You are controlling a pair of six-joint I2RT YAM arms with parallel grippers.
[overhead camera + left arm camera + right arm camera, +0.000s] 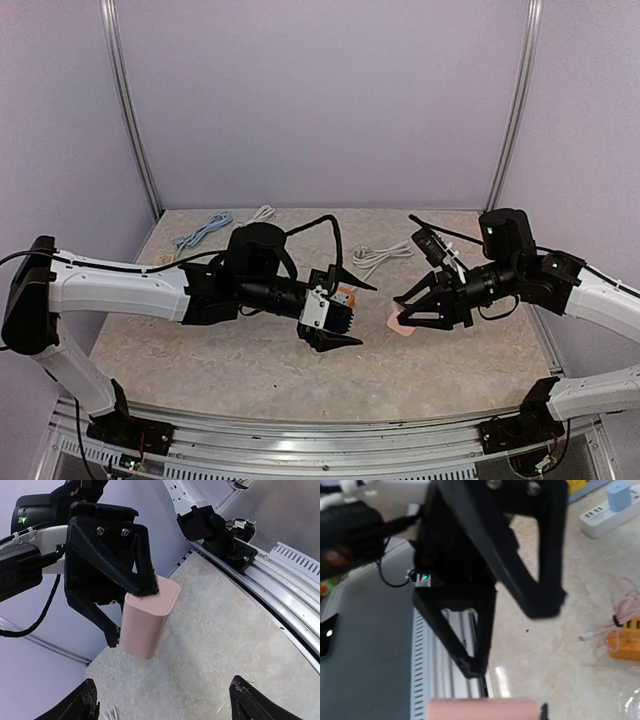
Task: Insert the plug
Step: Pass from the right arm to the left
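Left gripper (366, 315): my jaws stood wide apart with nothing between them, facing the right arm across a short gap.

Pink plug (147, 622): a smooth, pale pink block with rounded corners and no markings on the faces I could see. It was held off the table near the middle, just right of my left fingertips.

Right gripper (402, 315): my jaws were narrow and clamped on the plug's upper end, one finger on each side.

Table (450, 370): beige, marbled and glossy. A blue-grey cable (203, 230) lay at the far left, and a coiled white cable (380, 255) lay behind the grippers. Plain lavender walls (320, 100) enclosed the table, with metal posts (130, 120) at the corners.
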